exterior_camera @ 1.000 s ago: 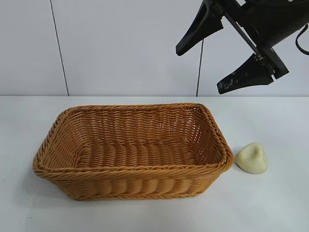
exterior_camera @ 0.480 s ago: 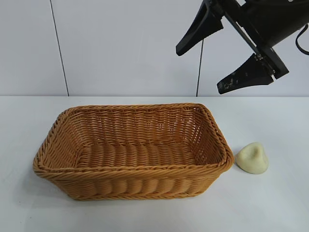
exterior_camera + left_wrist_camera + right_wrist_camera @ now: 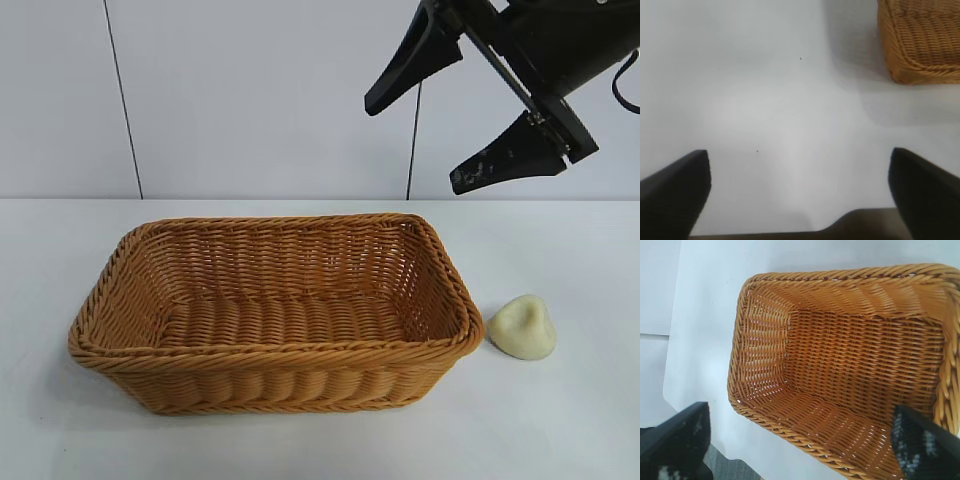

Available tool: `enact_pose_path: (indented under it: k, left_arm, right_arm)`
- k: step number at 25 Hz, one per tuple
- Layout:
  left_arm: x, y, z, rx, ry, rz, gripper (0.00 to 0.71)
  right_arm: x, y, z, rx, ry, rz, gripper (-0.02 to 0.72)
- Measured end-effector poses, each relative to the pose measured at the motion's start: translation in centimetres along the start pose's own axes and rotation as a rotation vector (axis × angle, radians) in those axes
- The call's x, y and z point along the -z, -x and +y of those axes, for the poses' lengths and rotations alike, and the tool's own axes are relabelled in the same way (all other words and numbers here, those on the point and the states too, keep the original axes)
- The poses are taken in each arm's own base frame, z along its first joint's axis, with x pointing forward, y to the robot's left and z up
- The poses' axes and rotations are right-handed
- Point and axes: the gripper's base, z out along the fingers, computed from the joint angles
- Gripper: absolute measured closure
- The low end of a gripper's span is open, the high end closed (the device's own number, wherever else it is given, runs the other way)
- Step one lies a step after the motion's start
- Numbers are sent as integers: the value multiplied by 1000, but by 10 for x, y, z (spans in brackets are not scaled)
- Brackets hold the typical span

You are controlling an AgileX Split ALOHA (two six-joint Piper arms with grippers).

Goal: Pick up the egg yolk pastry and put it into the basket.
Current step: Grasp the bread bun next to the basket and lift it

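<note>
Pastry [image 3: 522, 328] unmoved beside basket [image 3: 270, 352]; right pincer [image 3: 447, 132] still open above.

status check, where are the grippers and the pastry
Right gripper open, high above the orange-brown wicker basket. Left gripper open over bare table. Pale cream-yellow pastry lump on table beside basket, untouched. Nothing in the way.

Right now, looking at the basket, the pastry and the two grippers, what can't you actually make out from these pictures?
- Egg yolk pastry: seen only in the exterior view; its underside and far side are hidden.
- Basket: its near inner wall is hidden behind its own rim; both wrist views crop it.
- Left gripper: open, outside the exterior view, so its place relative to the pastry is unknown.
- Right gripper: open; its arm is cut off by the top-right edge.
</note>
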Motion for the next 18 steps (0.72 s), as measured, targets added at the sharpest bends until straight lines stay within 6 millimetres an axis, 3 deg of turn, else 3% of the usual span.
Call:
enact_pose_path:
  k: [8,14,18]
  left_arm:
    - [25,-21,0,9,10,-211,18]
    - [26,-22,0,9,10,-219,18]
    - [26,-21,0,9,10,-221,18]
  right_arm:
    - [0,0,0,1,-2,-3,6]
    - [2,1,-2,49,-51,15,6]
    - [14,11,-3,119,-190,30,6]
